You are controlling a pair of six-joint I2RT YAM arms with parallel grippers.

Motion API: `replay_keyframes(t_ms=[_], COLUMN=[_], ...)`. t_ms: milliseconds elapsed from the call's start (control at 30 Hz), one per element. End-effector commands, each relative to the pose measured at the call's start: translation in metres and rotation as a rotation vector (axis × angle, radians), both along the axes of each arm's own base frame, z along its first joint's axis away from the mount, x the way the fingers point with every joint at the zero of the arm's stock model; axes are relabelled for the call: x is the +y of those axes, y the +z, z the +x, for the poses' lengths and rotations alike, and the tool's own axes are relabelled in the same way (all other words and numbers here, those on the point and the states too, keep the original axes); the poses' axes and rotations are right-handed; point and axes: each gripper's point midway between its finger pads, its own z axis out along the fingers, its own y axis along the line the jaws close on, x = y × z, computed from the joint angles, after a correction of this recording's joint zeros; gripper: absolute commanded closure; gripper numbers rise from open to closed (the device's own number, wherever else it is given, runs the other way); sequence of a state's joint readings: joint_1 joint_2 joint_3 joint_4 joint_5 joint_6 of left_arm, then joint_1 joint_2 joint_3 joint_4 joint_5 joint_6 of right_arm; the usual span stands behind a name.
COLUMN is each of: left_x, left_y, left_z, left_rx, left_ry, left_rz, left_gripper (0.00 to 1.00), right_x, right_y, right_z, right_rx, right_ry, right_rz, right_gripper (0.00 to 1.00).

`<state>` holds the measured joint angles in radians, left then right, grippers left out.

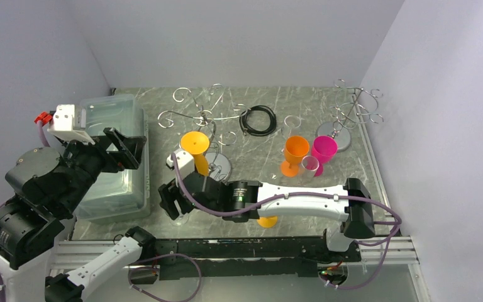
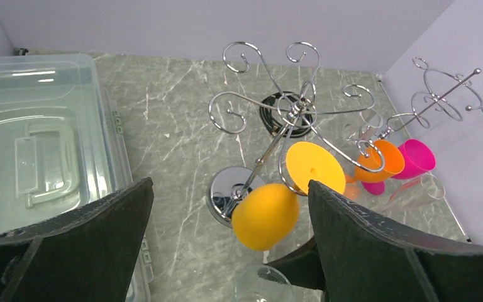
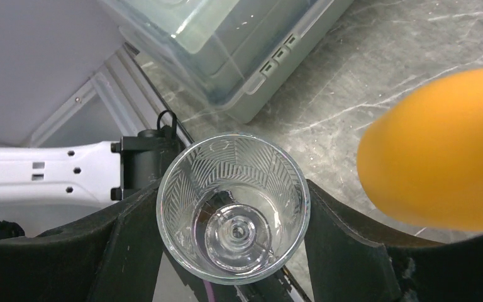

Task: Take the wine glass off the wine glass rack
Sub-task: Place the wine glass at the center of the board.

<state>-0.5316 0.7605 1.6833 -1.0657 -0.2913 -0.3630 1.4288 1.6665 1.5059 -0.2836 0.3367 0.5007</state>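
Observation:
The wine glass rack (image 1: pixel 219 165) stands mid-table on its round mirror base (image 2: pixel 226 189), curled arms spread above. A yellow wine glass (image 2: pixel 267 214) hangs upside down from one arm, its foot (image 1: pixel 195 143) uppermost. My right gripper (image 1: pixel 171 201) reaches left, in front of the rack, and is shut on a clear patterned wine glass (image 3: pixel 233 211), held upright with its mouth towards the wrist camera. That glass also shows in the left wrist view (image 2: pixel 264 283). The yellow bowl (image 3: pixel 440 151) hangs just beside it. My left gripper (image 1: pixel 127 148) is open and empty, above the bin, facing the rack.
A clear lidded plastic bin (image 1: pixel 110 157) lies at the left. A smaller chrome rack (image 1: pixel 346 126) stands at the back right. Orange (image 1: pixel 295 154), pink (image 1: pixel 322 151) and clear (image 1: pixel 309 167) glasses stand in front of it. A black cable coil (image 1: pixel 258 119) lies behind.

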Motion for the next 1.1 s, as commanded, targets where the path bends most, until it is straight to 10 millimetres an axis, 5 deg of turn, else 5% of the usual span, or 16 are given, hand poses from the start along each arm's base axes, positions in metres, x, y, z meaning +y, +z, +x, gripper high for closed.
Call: replay_keyframes(t_ms=[0,667,1067], left_x=[0.001,-0.007,-0.015], left_y=[-0.001,-0.012,-0.017], left_z=[0.003,0.014,0.025], left_rx=[0.000,0.038,0.063], left_ry=[0.023,0.014,0.011], left_rz=[-0.022,0.004,0.004], left_gripper=[0.03,0.03,0.03], right_x=[-0.005,-0.039,-0.088], right_y=[0.067,0.086,0.064], right_z=[-0.001,-0.005,-0.008], right_rx=[-0.090,-0.101,-0.049], right_ry=[-0.040,-0.041,-0.082], right_rz=[0.183,0.193,0.133], right_gripper=[0.64,0.65,0.67])
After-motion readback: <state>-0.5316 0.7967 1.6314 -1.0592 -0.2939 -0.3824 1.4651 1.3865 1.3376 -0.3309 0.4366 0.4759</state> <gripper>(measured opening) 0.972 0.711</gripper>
